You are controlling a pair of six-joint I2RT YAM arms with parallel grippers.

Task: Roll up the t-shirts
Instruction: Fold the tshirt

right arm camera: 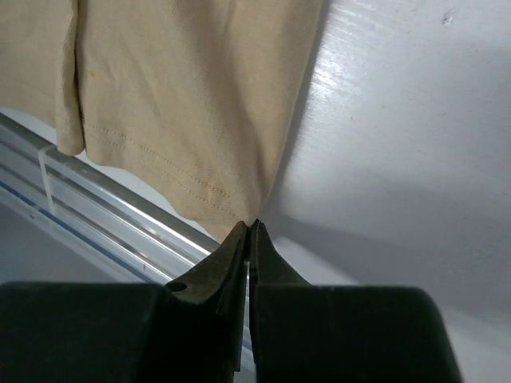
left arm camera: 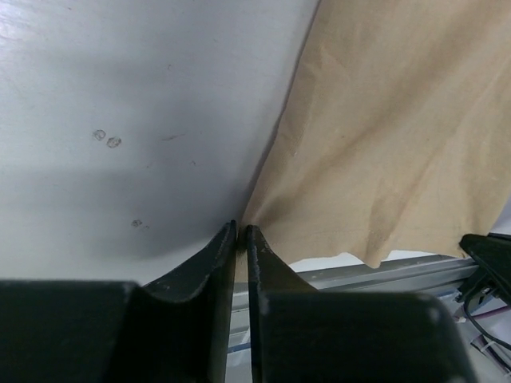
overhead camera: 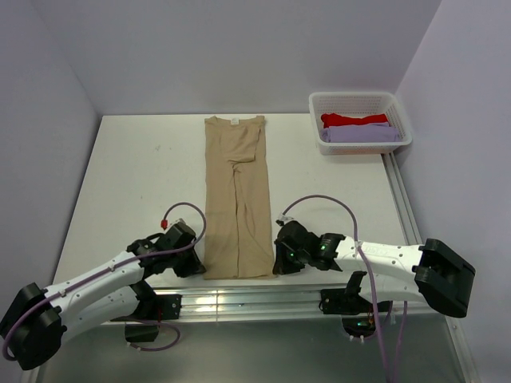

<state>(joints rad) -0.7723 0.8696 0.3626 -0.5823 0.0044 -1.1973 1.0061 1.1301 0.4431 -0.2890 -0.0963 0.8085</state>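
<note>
The tan t-shirt (overhead camera: 235, 199) lies folded into a long narrow strip down the middle of the table, its neck label at the far end. My left gripper (overhead camera: 198, 267) is at its near left corner. In the left wrist view the jaws (left arm camera: 240, 227) stand only a thin slit apart, with tan cloth (left arm camera: 383, 144) caught between them. My right gripper (overhead camera: 277, 263) is at the near right corner. Its tips (right arm camera: 249, 224) are pinched together on the hem corner (right arm camera: 184, 96). A red t-shirt (overhead camera: 351, 120) and a lavender t-shirt (overhead camera: 359, 133) lie folded in the basket.
The white lattice basket (overhead camera: 363, 147) stands at the far right corner of the white table (overhead camera: 136, 183). An aluminium rail (overhead camera: 255, 299) runs along the near edge, just behind both grippers. Walls close in on the left, far and right sides.
</note>
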